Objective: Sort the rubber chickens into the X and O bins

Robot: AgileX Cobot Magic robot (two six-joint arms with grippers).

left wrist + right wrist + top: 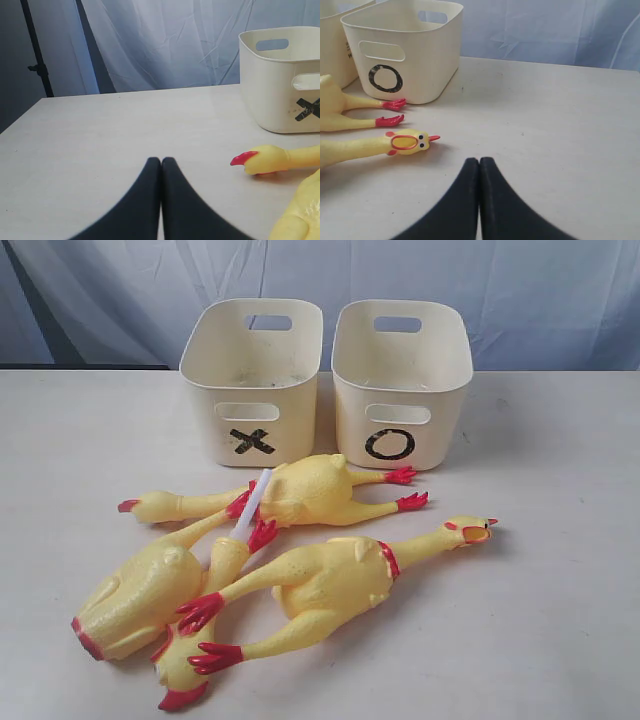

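Rubber chicken [370,146] head-first near right end effector [480,161], not touching

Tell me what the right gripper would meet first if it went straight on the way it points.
Nothing, it seems: ahead of the shut right gripper lies only bare table up to the curtain. The nearest chicken's head and the O bin sit off to one side.
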